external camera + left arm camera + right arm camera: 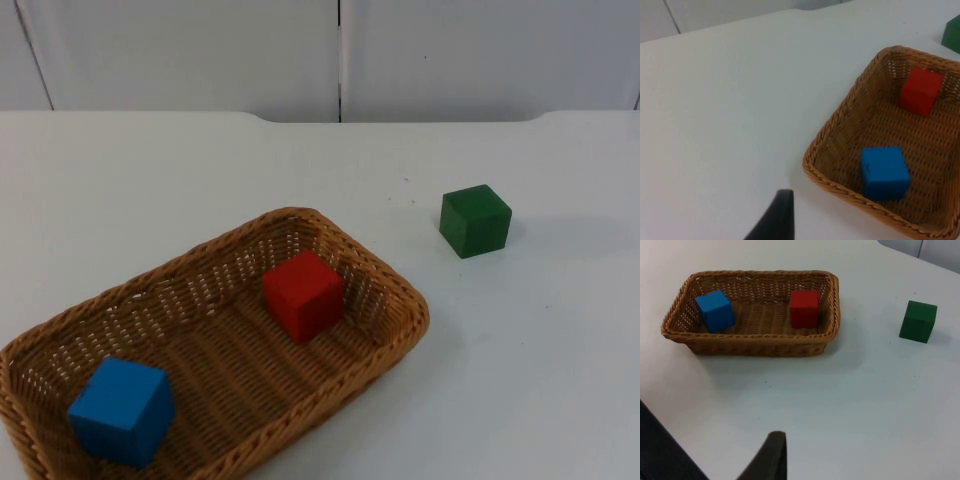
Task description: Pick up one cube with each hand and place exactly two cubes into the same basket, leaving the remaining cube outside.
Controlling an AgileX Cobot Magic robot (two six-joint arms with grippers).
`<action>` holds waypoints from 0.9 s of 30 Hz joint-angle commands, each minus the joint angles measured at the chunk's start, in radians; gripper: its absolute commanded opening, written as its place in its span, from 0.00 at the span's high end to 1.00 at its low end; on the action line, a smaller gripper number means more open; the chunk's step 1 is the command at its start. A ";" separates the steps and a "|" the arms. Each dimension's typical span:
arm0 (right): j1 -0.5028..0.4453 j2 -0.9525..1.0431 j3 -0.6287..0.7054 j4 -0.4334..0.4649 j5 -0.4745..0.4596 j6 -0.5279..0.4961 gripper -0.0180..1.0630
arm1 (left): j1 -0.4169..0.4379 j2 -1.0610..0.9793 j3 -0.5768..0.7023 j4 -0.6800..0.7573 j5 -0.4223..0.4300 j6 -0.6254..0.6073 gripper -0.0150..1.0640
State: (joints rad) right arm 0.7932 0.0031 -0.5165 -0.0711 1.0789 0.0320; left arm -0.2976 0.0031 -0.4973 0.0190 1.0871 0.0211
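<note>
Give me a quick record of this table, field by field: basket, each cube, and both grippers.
basket: wicker basket, rectangular, on the white table
red cube: red cube inside the basket, near its far end
blue cube: blue cube inside the basket, at the opposite end, apart from the red one
green cube: green cube on the table outside the basket, beyond its red-cube end
left gripper: left gripper above bare table beside the basket, holding nothing
right gripper: right gripper above bare table, back from the basket, holding nothing
task state: two cubes in, one out
</note>
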 commanded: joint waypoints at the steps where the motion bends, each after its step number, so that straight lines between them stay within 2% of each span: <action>1: -0.004 -0.003 0.003 0.003 0.000 0.002 0.01 | 0.038 -0.003 0.004 0.004 -0.012 -0.001 0.01; 8: -0.004 -0.003 0.003 0.003 0.000 0.002 0.01 | 0.181 -0.003 0.004 0.004 -0.012 -0.001 0.01; 13: -0.004 -0.003 0.003 0.003 0.000 0.002 0.01 | 0.242 -0.003 0.004 0.004 -0.012 -0.001 0.01; 22: -0.004 -0.003 0.003 0.003 0.000 0.002 0.01 | 0.323 -0.003 0.004 0.005 -0.012 -0.001 0.01; 27: -0.004 -0.003 0.003 0.003 0.000 0.002 0.01 | 0.329 -0.003 0.004 0.007 -0.012 -0.001 0.01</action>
State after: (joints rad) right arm 0.7932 0.0031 -0.5165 -0.0711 1.0789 0.0320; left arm 0.0299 0.0031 -0.4973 0.0210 1.0871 0.0211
